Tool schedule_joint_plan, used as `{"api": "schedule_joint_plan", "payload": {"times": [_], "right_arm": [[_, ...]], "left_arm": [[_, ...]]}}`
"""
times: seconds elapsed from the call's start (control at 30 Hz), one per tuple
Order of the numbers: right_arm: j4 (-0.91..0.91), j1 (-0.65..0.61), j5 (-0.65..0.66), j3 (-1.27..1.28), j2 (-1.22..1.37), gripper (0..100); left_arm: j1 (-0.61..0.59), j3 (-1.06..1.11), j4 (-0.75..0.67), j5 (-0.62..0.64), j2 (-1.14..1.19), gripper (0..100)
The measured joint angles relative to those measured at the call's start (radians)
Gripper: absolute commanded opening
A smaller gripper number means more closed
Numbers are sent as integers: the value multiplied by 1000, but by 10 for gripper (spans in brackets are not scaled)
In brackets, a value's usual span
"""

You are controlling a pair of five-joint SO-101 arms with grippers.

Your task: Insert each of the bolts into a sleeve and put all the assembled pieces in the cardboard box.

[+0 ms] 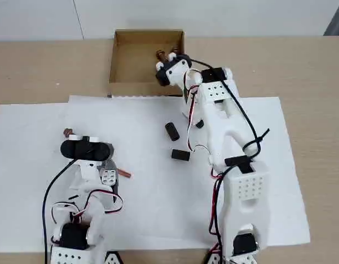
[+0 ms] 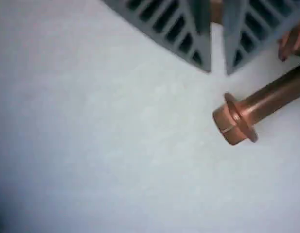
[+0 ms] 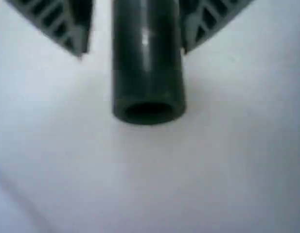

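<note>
Sleeve (image 3: 147, 73) lies on the paper (image 1: 142, 209), at 3 o'clock from a loose sleeve (image 1: 172, 131), between the right pincer's (image 3: 134, 49) open fingers (image 3: 57, 22), long axis along them; nothing is gripped yet, I judge.

left claw (image 2: 218, 68) nearly closed, right claw (image 3: 134, 51) parted

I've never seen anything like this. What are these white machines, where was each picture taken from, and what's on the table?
They are two small robot arms at a table. The high view looks down on both; the other two pictures come from a camera on each wrist. On white paper lie copper bolts and black sleeves; the box behind has copper pieces in it. The left gripper is by a bolt. The right gripper has a sleeve between its open fingers, not clamped.
</note>
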Motion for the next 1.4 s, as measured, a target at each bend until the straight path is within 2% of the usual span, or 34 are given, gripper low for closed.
{"api": "schedule_joint_plan", "payload": {"times": [0.57,0.63,0.8,1.0,1.2,1.4], "right_arm": [[14,-2,3,-6,68,167],[14,-2,2,-20,86,140],[12,9,2,-46,106,0],[20,11,2,-61,107,2],[176,-17,0,-222,121,2],[224,-31,-40,-339,101,2]], "left_arm": [[0,0,0,0,0,5],[0,0,0,0,0,5],[0,0,0,0,0,5],[0,0,0,0,0,5],[0,0,0,0,0,5],[0,0,0,0,0,5]]}}
